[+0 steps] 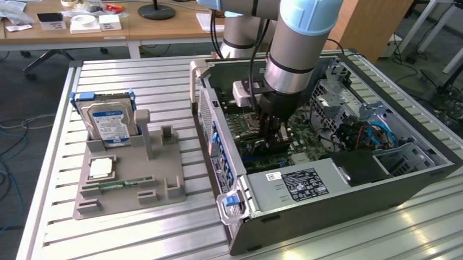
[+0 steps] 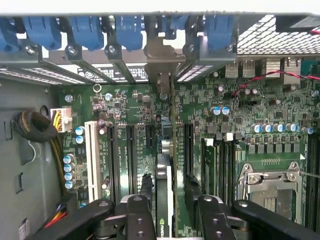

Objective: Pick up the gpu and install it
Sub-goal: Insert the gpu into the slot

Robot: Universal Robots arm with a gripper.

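GPU [image 2: 165,200] edge-on in the motherboard [image 2: 135,145] slot, wrist view; pincer [image 2: 170,212] spread either side, apart from it.

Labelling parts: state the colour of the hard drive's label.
Blue and white, on the hard drive; clearest in the exterior view.
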